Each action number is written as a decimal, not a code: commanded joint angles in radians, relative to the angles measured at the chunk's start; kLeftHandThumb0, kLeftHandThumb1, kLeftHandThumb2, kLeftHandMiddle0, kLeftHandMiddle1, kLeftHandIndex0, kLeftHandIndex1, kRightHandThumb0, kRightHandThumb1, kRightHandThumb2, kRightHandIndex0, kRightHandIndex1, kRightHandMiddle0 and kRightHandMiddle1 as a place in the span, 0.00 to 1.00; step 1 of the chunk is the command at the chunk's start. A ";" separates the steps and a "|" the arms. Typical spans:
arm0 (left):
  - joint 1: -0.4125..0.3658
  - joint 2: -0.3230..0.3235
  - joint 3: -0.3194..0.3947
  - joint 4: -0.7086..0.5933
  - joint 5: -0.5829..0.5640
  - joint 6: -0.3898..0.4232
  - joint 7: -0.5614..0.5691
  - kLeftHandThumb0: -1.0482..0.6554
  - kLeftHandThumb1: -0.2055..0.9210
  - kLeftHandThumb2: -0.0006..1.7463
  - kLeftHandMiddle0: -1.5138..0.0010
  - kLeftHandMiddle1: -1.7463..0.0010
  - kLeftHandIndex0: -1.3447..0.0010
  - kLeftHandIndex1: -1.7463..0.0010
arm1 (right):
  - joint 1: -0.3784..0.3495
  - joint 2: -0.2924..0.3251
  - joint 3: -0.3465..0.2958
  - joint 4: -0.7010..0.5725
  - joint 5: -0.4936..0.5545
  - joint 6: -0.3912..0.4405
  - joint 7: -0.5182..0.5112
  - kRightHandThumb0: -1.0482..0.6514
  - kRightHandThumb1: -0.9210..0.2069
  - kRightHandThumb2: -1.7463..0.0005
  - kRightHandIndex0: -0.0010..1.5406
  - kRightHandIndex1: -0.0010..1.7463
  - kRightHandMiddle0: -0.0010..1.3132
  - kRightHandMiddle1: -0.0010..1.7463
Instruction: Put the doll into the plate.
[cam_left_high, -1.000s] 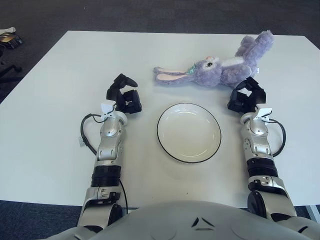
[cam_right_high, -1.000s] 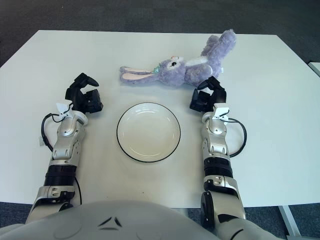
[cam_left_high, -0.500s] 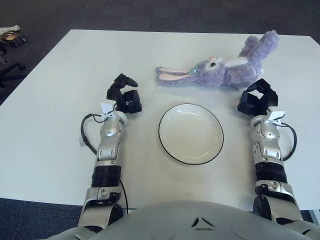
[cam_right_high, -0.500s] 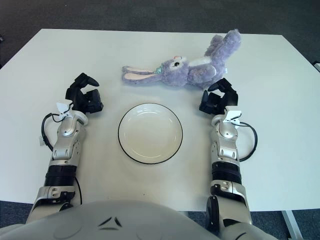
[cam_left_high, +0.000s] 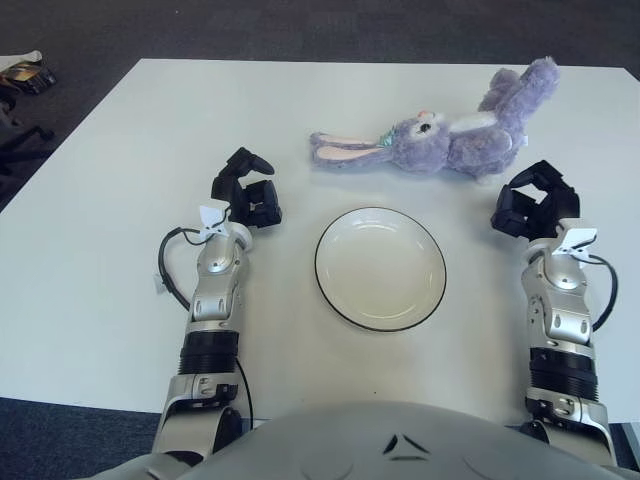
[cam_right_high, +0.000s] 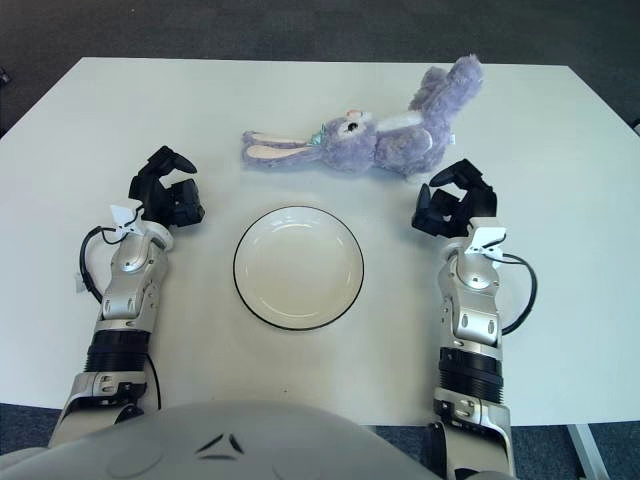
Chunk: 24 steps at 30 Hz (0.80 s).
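A purple plush rabbit doll (cam_left_high: 440, 143) lies on its side on the white table, long ears pointing left, feet toward the far right. A white plate with a dark rim (cam_left_high: 380, 267) sits in front of it, nothing in it. My right hand (cam_left_high: 534, 200) is just right of the plate and a little short of the doll's body, fingers loosely curled, holding nothing. My left hand (cam_left_high: 246, 190) shows left of the plate, fingers relaxed around nothing.
The white table (cam_left_high: 120, 160) stretches wide to the left and far side, with dark carpet beyond its edges. Small items lie on the floor at the far left (cam_left_high: 20, 72).
My right hand has moved to the right and slightly back, away from the doll's underside. The left hand and the doll have stayed where they were.
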 joint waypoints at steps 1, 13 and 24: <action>0.028 -0.004 0.001 0.031 -0.001 -0.011 0.000 0.32 0.40 0.81 0.13 0.00 0.50 0.00 | 0.012 -0.011 -0.024 -0.055 0.025 0.051 0.010 0.33 0.54 0.24 0.71 1.00 0.47 1.00; 0.027 -0.009 -0.003 0.032 0.013 -0.010 0.016 0.31 0.39 0.81 0.13 0.00 0.49 0.00 | -0.004 -0.035 -0.099 -0.147 0.032 0.147 -0.014 0.33 0.55 0.23 0.70 1.00 0.48 1.00; 0.025 -0.007 -0.002 0.036 0.010 -0.015 0.010 0.31 0.39 0.82 0.13 0.00 0.49 0.00 | -0.030 -0.083 -0.116 -0.152 -0.006 0.181 -0.024 0.33 0.56 0.23 0.70 1.00 0.48 1.00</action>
